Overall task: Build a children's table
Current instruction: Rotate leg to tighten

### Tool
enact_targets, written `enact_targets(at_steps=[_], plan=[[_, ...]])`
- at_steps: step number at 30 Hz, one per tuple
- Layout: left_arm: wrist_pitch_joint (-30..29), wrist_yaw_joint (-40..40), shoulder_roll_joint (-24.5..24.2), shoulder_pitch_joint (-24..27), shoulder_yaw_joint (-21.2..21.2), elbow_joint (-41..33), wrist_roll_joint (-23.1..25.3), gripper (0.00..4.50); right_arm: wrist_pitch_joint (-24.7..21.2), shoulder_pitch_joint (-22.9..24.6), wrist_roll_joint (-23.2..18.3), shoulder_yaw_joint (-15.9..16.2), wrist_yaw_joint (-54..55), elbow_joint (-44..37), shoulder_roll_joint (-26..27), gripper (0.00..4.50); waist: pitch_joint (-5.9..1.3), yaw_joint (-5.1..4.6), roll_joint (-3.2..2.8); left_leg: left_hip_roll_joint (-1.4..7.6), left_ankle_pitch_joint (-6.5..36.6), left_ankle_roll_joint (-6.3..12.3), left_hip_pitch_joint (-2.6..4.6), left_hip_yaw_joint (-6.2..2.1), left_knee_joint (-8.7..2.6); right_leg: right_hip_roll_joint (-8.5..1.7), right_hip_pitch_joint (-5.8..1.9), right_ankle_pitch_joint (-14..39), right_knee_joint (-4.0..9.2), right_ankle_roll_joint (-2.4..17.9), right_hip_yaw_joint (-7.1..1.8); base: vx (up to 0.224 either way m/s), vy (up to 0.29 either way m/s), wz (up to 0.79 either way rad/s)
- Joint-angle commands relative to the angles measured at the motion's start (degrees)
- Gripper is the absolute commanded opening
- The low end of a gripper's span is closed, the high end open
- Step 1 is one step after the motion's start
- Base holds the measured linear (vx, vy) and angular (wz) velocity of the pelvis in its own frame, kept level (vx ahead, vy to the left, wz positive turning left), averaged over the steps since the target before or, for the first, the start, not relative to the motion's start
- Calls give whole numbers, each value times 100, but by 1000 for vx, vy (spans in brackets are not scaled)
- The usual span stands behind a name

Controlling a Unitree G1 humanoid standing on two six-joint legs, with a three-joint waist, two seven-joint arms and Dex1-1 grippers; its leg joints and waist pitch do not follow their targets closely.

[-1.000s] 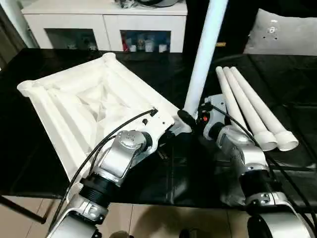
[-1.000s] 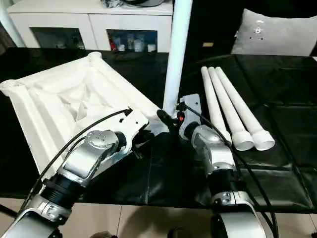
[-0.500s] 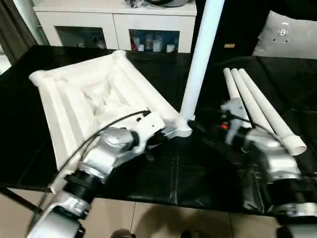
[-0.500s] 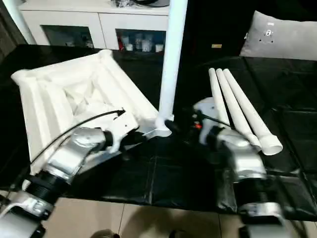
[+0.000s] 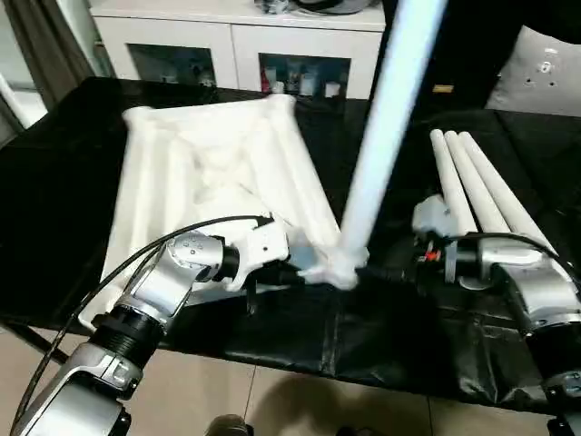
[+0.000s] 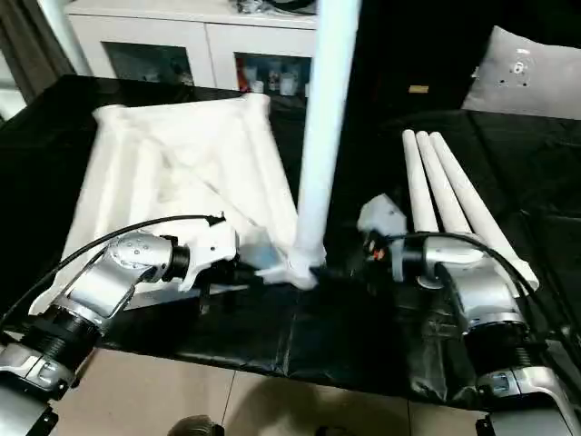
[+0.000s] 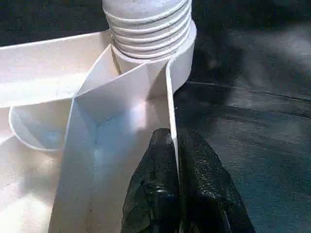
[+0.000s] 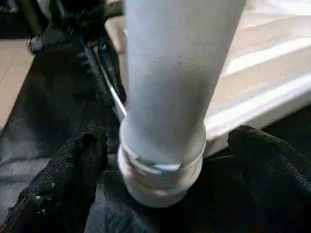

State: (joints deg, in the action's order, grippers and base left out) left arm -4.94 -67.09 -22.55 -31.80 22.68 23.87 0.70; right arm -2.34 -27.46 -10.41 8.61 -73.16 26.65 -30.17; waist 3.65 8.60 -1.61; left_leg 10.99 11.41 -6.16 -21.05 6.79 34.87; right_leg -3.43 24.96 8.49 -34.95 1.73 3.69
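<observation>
Place: it looked like a home living room.
Cabinet: a low white cabinet (image 5: pixel 238 41) with dark glass compartments stood behind the black-covered table (image 5: pixel 54 182); small items sat inside, too small to identify.
Cushion: a grey cushion (image 6: pixel 531 77) lay beyond the table's far right corner.
Curtain: a dark curtain (image 5: pixel 45 50) hung left of the cabinet.
Floor: pale beige tiles (image 5: pixel 300 404) showed below the table's near edge.
</observation>
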Motion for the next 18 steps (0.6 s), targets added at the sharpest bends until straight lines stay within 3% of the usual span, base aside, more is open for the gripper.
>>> enact_targets(at_steps=[1,4,18], plan=[[245,-282,15,-100,120,-192,-86,0,-23,-134,61,78,-133,60,-42,438,-477,-32,56,106,624,543,-36,144,-357,-353,-465,1436,392,1139,-200,0,0,0],[290,-370,-9,-118,155,-173,-84,0,-56,-208,42,132,-183,140,58,438,-481,-32,77,102,632,525,-39,147,-355,-353,-469,1489,392,1092,-201,0,0,0],[365,-485,-78,-54,154,-181,-56,0,-148,-260,-9,210,-408,306,153,316,-489,-45,48,101,572,492,-41,145,-348,-344,-473,1398,380,1103,-193,0,0,0]])
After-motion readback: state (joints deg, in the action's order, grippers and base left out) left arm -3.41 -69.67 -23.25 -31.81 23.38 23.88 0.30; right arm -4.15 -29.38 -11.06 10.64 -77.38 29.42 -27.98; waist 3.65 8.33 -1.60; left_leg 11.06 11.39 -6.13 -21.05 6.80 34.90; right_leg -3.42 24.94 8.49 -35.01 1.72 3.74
